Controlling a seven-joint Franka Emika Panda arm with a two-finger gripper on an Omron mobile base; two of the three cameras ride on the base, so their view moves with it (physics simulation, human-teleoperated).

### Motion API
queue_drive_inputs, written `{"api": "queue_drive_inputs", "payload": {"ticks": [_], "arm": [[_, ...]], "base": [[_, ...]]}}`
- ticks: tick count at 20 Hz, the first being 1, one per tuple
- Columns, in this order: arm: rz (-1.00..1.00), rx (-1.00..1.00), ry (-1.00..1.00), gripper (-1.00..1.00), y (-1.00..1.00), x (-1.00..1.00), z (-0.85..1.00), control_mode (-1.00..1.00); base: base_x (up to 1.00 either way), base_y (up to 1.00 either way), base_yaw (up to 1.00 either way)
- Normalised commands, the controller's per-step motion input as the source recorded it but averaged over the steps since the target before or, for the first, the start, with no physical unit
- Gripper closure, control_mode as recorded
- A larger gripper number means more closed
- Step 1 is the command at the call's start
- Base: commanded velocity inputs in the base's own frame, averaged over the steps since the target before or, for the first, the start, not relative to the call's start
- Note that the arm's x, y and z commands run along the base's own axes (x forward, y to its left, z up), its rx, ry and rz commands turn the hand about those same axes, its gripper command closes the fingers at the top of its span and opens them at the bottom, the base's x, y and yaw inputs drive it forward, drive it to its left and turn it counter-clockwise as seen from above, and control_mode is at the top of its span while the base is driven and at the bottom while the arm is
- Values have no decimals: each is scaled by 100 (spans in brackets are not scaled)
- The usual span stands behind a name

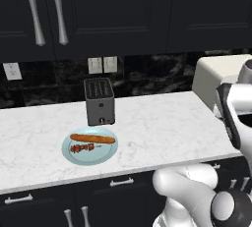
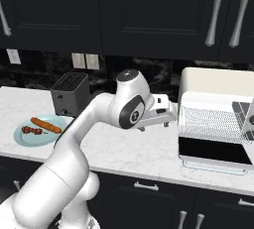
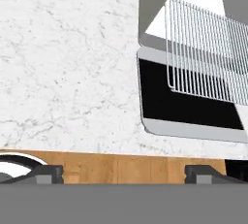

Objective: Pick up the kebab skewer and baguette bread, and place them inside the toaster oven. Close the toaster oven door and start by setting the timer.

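Observation:
The baguette bread (image 1: 92,138) (image 2: 46,125) and the kebab skewer (image 1: 82,148) (image 2: 31,131) lie side by side on a pale blue plate (image 1: 101,157) (image 2: 22,139). The cream toaster oven (image 2: 213,82) (image 1: 216,76) stands at the counter's right end. Its toaster oven door (image 2: 213,149) (image 3: 189,102) is folded down open, and the wire rack (image 2: 211,119) (image 3: 203,48) is slid out over it. My gripper (image 2: 162,111) (image 3: 123,173) hangs open and empty above the counter, just left of the oven and far from the plate.
A dark grey slot toaster (image 1: 99,100) (image 2: 69,94) stands right behind the plate. White marble counter (image 1: 162,132) stretches between plate and oven. Black cabinets hang above. In the hand view the counter's front edge borders wooden floor (image 3: 121,167).

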Motion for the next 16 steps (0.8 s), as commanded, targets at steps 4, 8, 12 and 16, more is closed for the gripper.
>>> {"api": "queue_drive_inputs", "payload": {"ticks": [4,8,12,16], "arm": [[24,1,18,-100,99,-3,0,-100],[16,13,22,-100,78,0,4,-100],[10,24,18,-100,62,-11,0,-100],[6,12,8,-100,80,-2,0,-100]], "base": [[0,0,0],[0,0,0],[0,0,0],[0,0,0]]}}
